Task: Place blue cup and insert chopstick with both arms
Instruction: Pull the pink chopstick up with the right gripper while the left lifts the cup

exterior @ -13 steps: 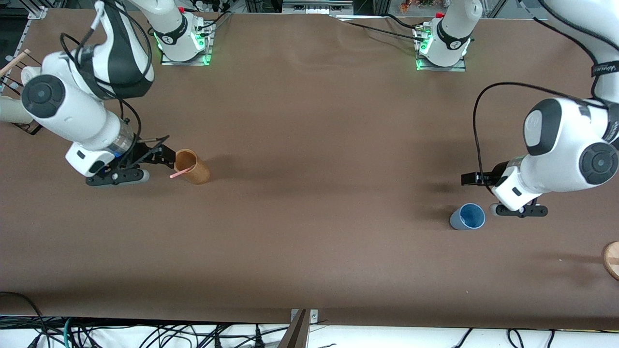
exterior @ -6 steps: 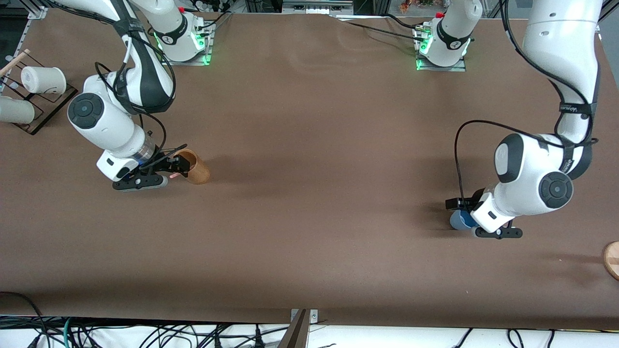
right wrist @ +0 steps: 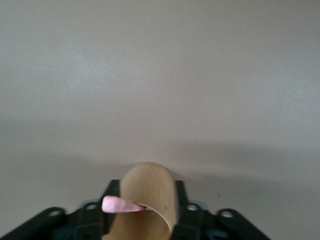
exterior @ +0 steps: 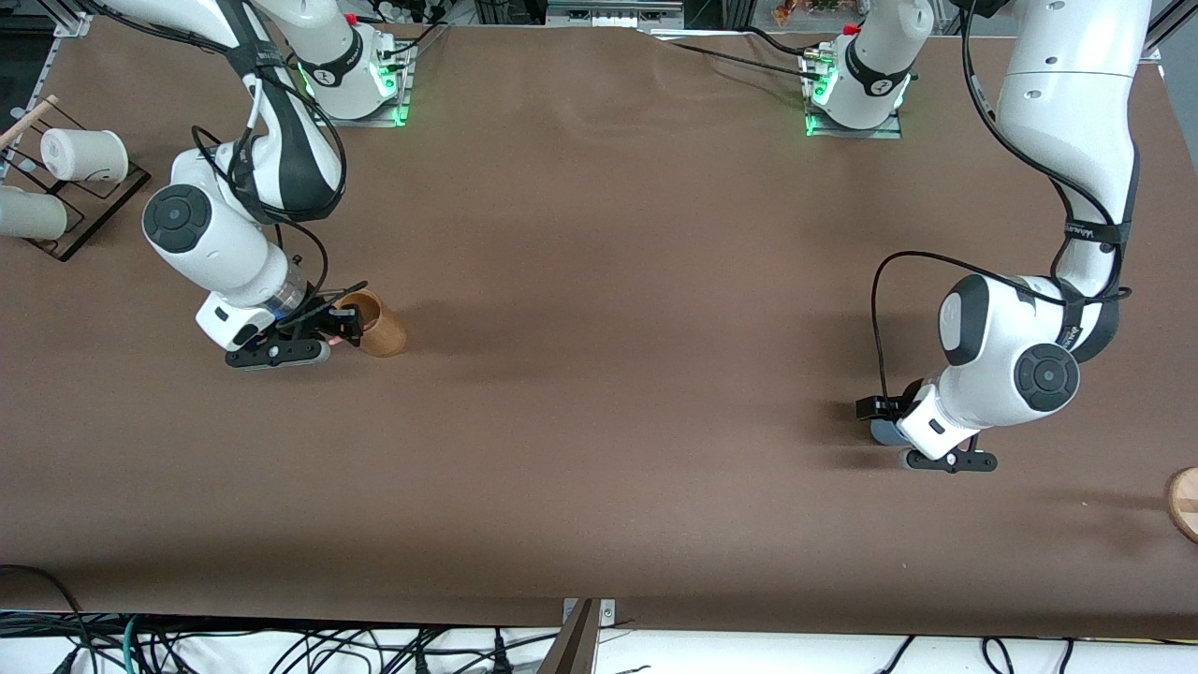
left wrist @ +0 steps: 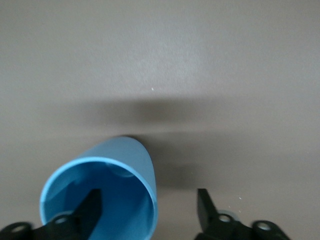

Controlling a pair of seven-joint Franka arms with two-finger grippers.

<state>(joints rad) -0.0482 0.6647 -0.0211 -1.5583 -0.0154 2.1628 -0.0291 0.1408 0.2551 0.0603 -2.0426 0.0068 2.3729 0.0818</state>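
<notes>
The blue cup (exterior: 878, 435) stands upright toward the left arm's end of the table, mostly hidden under the left hand. My left gripper (exterior: 885, 429) is open and straddles the cup's wall. In the left wrist view one finger (left wrist: 90, 210) is inside the cup (left wrist: 120, 155) and the other is outside, with the left gripper (left wrist: 148, 196) over the rim. My right gripper (exterior: 356, 326) is closing around the pink chopstick at the rim of the tan wooden holder (exterior: 384, 332). In the right wrist view the pink chopstick (right wrist: 119, 205) sticks out of the holder (right wrist: 150, 177), between the right gripper's (right wrist: 146, 192) fingers.
A black rack (exterior: 98, 201) with white cups (exterior: 82, 154) sits at the right arm's end of the table. A round wooden object (exterior: 1184, 504) lies at the edge at the left arm's end. The brown table (exterior: 608, 374) lies between the two arms.
The left gripper moved from beside the blue cup down onto its rim. The right gripper moved down to the holder and its fingers narrowed around the pink chopstick.
</notes>
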